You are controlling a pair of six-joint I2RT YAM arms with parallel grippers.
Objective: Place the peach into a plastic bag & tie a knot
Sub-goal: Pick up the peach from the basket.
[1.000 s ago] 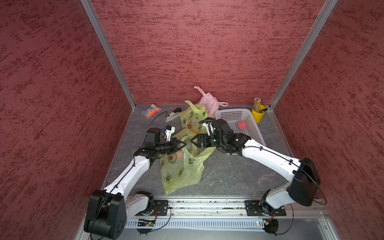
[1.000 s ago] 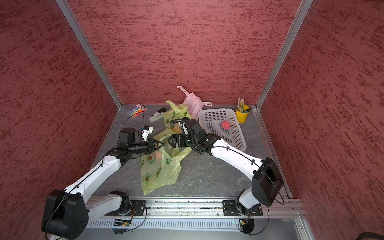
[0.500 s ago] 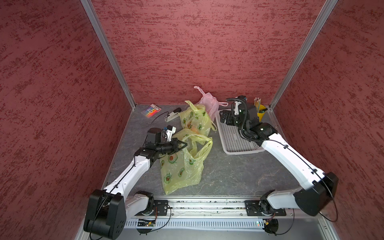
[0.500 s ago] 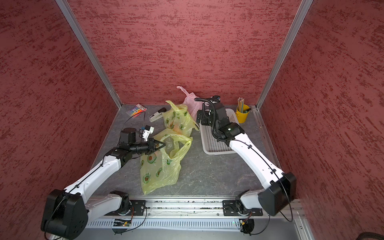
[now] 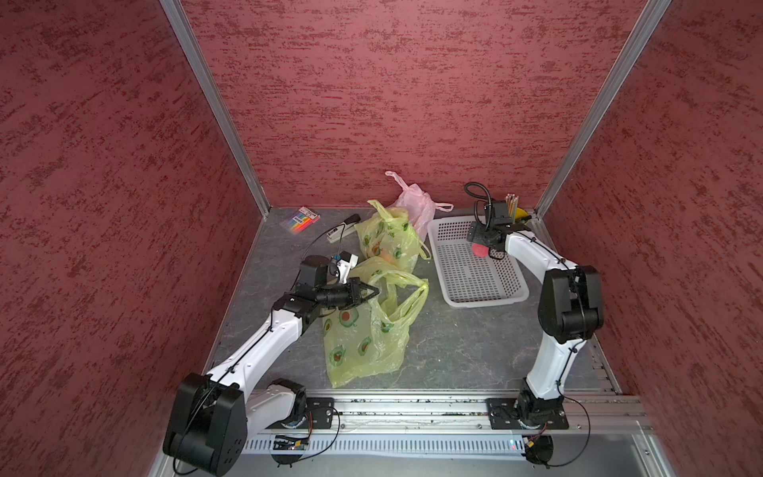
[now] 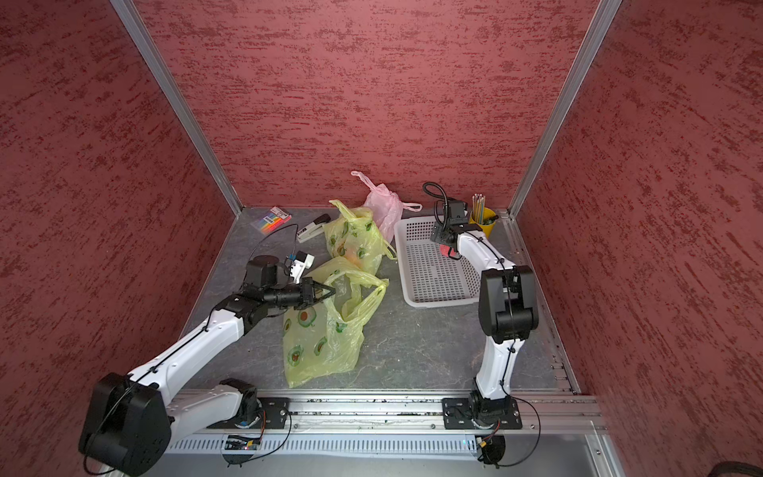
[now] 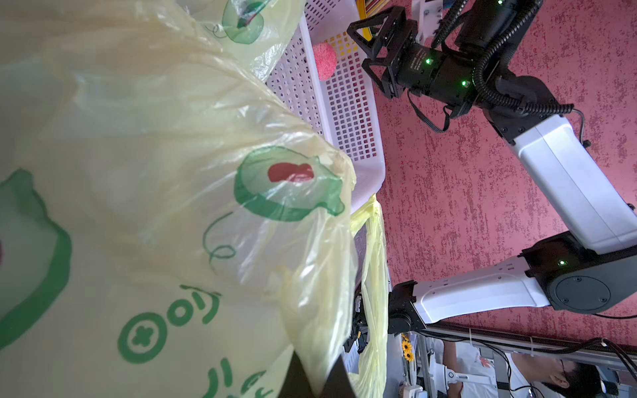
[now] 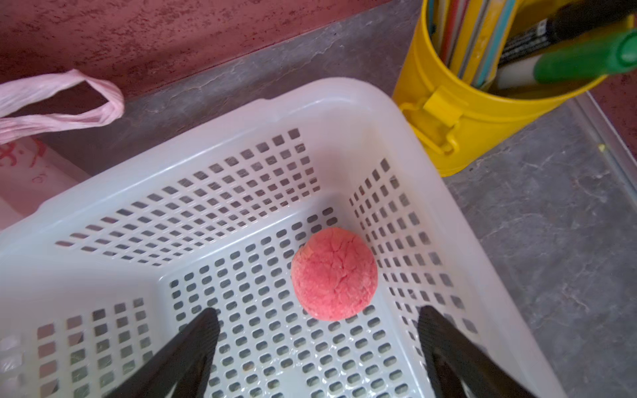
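Nearest, the left gripper (image 5: 369, 294) pinches the rim of the bag (image 5: 367, 342), lifting its mouth open, likely so the fruit can drop in. Farther back, the right gripper (image 8: 317, 312) hangs spread wide and empty over the peach (image 8: 334, 274), a round, pink-red, rough-skinned ball lying in a far corner of the basket (image 8: 241, 113)

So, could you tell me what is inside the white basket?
Only the peach, resting on the basket floor near a corner. The open right gripper hangs above it, hiding some floor.

Left pincer (image 6: 330, 293) gripping yellow bag (image 6: 324, 342), peach (image 6: 444, 250) in basket (image 6: 437, 304)
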